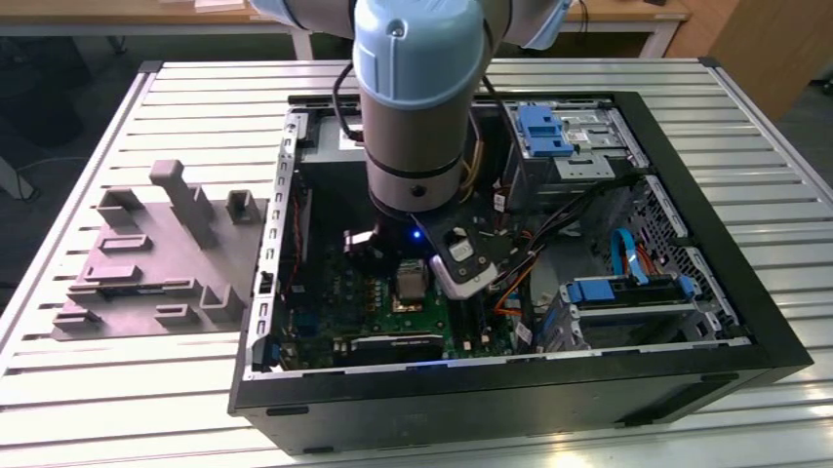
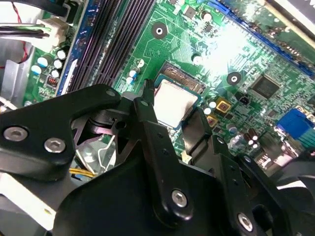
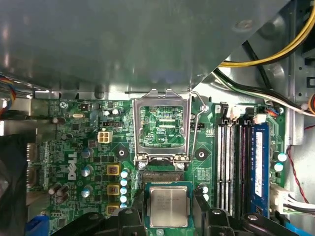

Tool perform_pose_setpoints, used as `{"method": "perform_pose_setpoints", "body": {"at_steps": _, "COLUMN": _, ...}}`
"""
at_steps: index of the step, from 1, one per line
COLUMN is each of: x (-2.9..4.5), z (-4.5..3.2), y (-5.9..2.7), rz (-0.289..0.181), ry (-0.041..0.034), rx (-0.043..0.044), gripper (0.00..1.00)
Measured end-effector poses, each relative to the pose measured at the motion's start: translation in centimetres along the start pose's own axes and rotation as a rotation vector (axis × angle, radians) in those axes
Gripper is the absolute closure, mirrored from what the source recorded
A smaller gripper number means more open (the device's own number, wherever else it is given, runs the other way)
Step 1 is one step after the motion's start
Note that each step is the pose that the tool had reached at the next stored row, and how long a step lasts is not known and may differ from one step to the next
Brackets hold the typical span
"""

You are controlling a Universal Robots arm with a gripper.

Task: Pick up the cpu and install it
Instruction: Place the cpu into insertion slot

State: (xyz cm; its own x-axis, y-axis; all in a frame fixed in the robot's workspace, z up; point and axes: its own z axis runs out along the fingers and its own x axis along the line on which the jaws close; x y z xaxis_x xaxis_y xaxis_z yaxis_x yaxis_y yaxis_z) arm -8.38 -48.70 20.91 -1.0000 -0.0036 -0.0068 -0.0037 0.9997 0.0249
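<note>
Nearest to me on the slatted desk (image 1: 78,390) is the black near wall of the open computer case (image 1: 521,400), which is lying on its side with the motherboard (image 1: 341,292) facing up. The arm (image 1: 416,97) is reaching down into the case from above, and the pincer (image 2: 172,107) is hanging low over the middle of the board.

The pincer is drawn in narrow around the cpu (image 3: 169,206). In the second wrist view one of the black fingers (image 2: 147,115) is pressing on one edge of the pale square and its partner is meeting the opposite edge. The chip is sitting between them, lid up and roughly level.

The cpu is sitting directly over the socket (image 3: 162,177). A strip of contacts is showing past its far edge, so I am judging it not fully seated. I cannot tell whether it is touching.

To my eye this is a light, thin, stiff part. Its smooth metal lid is likely to be slippery, and the contacts beneath it are looking delicate. Holding it by two opposite edges, as here, is looking right to me. A gentle squeeze and a flat attitude are what it is asking for.

Just beyond the socket, the metal socket bracket (image 3: 137,125) is standing flipped open, with the memory slots (image 3: 231,162) running alongside it. Farther back a drive cage with a blue clip (image 1: 547,132) is sitting against the far wall. Outside the case, on the exterior view's left, a grey moulded tray (image 1: 156,263) is resting on the desk.
</note>
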Motion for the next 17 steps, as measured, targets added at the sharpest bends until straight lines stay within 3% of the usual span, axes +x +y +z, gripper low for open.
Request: {"method": "perform_pose_setpoints", "body": {"at_steps": 17, "x": 0.51, "z": 1.58, "y": -0.04, "rz": -0.003, "ry": 0.0009, "rx": 0.0000, "gripper": 0.53}}
